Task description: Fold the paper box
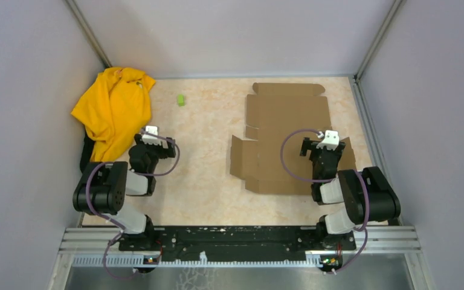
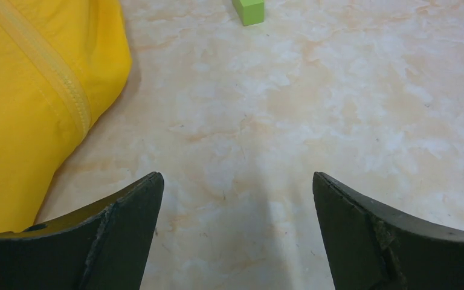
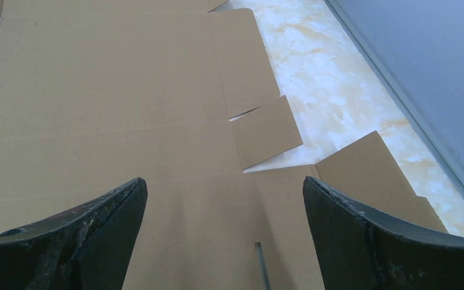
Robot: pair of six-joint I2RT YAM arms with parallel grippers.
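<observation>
The paper box (image 1: 284, 121) is a plain brown die-cut cardboard sheet lying flat and unfolded on the right half of the table, flaps and tabs spread out. My right gripper (image 1: 325, 145) hovers over the sheet's right side, open and holding nothing. In the right wrist view the cardboard (image 3: 127, 103) fills the space below the open right gripper (image 3: 225, 184), with a side flap (image 3: 266, 130) and a narrow slot (image 3: 260, 263) showing. My left gripper (image 1: 151, 138) is open over bare table, well to the left of the sheet; the left wrist view shows that gripper (image 2: 237, 178) empty above the marbled tabletop.
A yellow cloth garment (image 1: 113, 109) with a zipper lies bunched at the back left, close beside my left gripper (image 2: 30, 103). A small green block (image 1: 181, 99) sits on the table behind it (image 2: 249, 11). Grey walls enclose the table; the right wall (image 3: 423, 72) runs near the sheet.
</observation>
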